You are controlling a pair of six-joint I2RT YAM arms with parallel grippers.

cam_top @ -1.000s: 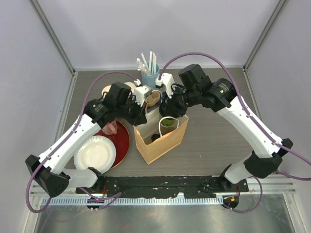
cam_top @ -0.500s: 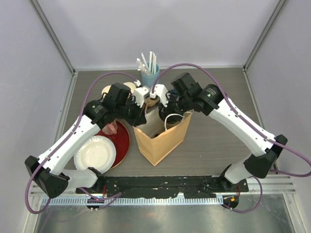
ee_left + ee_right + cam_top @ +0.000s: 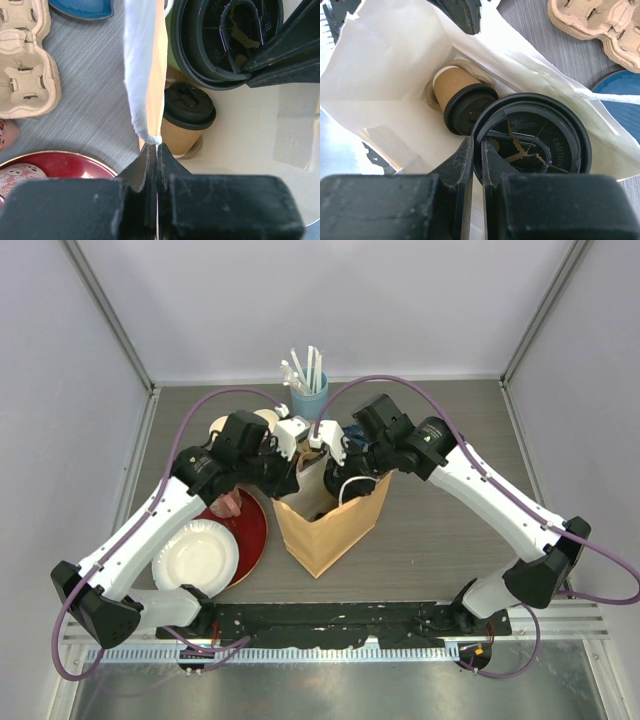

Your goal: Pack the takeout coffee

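The right end effector (image 3: 479,150) pinches the rim of the black lid (image 3: 535,140) of the green-sided cup (image 3: 170,30), its 2 fingers nearly together with only the lid's lip between them. The cup hangs in the mouth of the paper bag (image 3: 385,70), not yet down on the floor. Holding by the lid alone is the main risk. If the lid is not snapped on firmly, the cup's weight could pull it free, and the cup would drop and spill inside the bag.

At about 10 o'clock from the held lid, the kraft-brown cup (image 3: 452,87) already sits on the bag's floor, close under the descent path. A straight drop could land the green-sided cup on that cup's lid, tipping 1 or both. The free floor lies toward 4 o'clock in the right wrist view, so the move likely needs a shift that way.

The left end effector (image 3: 156,150) is pressed together on the bag's rim at its left side, holding the mouth wide. That thin paper could slip or tear if the right arm drags the wall. The mouth would then sag onto the cup, or the whole bag could slide on the table (image 3: 90,100).
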